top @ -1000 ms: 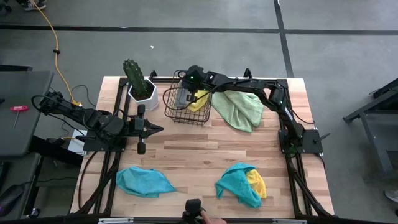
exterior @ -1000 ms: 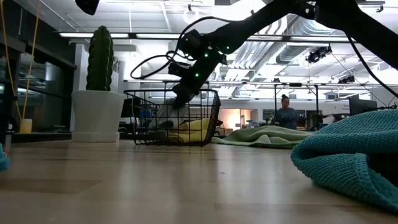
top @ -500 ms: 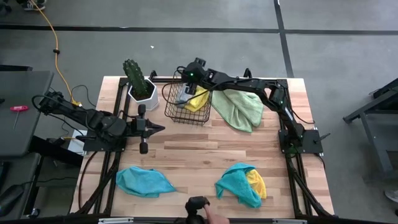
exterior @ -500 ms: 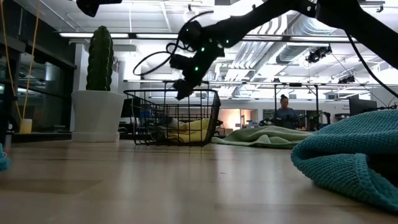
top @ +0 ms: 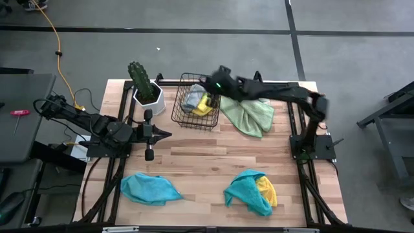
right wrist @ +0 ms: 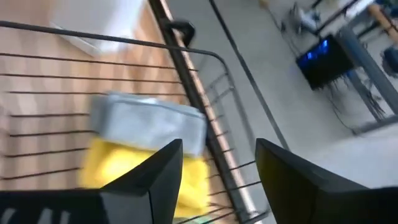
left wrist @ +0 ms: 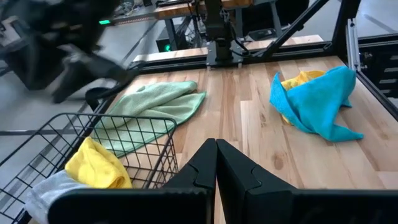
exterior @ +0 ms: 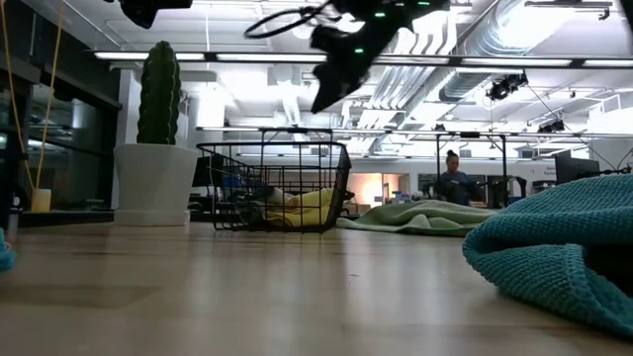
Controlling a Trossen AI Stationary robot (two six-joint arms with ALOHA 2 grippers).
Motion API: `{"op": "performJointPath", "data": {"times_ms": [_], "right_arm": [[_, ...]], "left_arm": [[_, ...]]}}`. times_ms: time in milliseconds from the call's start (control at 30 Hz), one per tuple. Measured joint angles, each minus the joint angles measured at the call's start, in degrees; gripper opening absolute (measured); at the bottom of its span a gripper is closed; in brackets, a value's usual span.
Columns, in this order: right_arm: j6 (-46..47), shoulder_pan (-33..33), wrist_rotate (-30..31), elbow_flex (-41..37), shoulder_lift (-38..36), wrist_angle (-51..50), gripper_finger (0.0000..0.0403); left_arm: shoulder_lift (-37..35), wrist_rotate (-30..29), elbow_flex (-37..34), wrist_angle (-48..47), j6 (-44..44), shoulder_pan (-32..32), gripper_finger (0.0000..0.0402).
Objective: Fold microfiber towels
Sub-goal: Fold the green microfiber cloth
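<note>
high view: the wooden bench [top: 207,155] carries a black wire basket [top: 196,103] at the far middle, with a grey towel [top: 193,97] and a yellow towel [top: 204,105] lying inside it. just right of the basket a light green towel [top: 248,112] lies spread on the bench. at the near left lies a teal towel [top: 150,189], and at the near right a second teal towel [top: 248,191] is bunched over another yellow towel [top: 267,191]. a potted cactus [top: 143,84] stands left of the basket. the right gripper [top: 213,83] hangs over the basket's right edge, holding nothing. the left gripper [top: 165,134] waits at the left, pointing across the bench, near the basket.

low view: the right gripper [exterior: 324,94] is raised clear above the basket [exterior: 277,186], empty. the yellow towel [exterior: 302,208] shows through the wires, the light green towel [exterior: 425,216] lies to the right, and a teal towel [exterior: 554,252] fills the near right. a person [exterior: 455,183] stands in the room beyond.

left wrist view: the left gripper [left wrist: 216,165] is clenched, its fingers pressed together on nothing. past it lie the basket [left wrist: 118,152] with the yellow towel [left wrist: 98,165], the light green towel [left wrist: 155,106] and the teal-over-yellow bundle [left wrist: 317,102].

right wrist view: the right gripper [right wrist: 217,165] has its fingers released and spread apart, with the grey towel [right wrist: 149,124] and the yellow towel [right wrist: 118,168] below in the basket [right wrist: 193,99].
</note>
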Motion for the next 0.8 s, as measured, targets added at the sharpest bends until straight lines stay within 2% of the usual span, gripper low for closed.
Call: {"op": "performJointPath", "data": {"times_ms": [100, 233, 333, 400, 533, 633, 700, 800], "right_arm": [[2.33, 3.14, -0.01, -17.95, -8.82, 17.45, 0.0189], [5.13, 7.61, -1.43, -40.23, -17.92, 49.3, 0.0188], [8.15, 10.07, -6.64, -51.36, -21.65, 70.13, 0.0188], [9.74, 11.23, -10.79, -56.18, -23.33, 79.57, 0.0188], [9.8, 13.3, -14.1, -60.43, -25.14, 90.6, 0.0188], [9.49, 14.64, -14.07, -60.71, -25.86, 92.08, 0.0188], [8.27, 15.3, -14.07, -60.1, -25.89, 90.89, 0.0188], [6.55, 15.72, -14.08, -58.78, -25.89, 88.54, 0.0189]], "left_arm": [[0.0, 0.12, 0.0, 0.64, -0.02, 0.0, 0.0], [0.0, 0.16, 0.0, 2.16, 0.06, 0.0, 0.0], [0.37, 0.68, 0.0, 4.42, 1.81, 0.0, 0.0], [1.04, 2.08, -0.11, 6.11, 3.35, 0.02, 0.0], [2.09, 5.97, -5.9, 21.04, 10.29, 0.27, 0.0], [2.41, 6.09, -10.91, 32.08, 14.61, 2.04, 0.0], [1.8, 4.89, -12.77, 33.53, 14.97, 3.87, 0.0], [-1.17, 4.84, -12.95, 30.79, 14.13, 6.75, 0.0]]}}
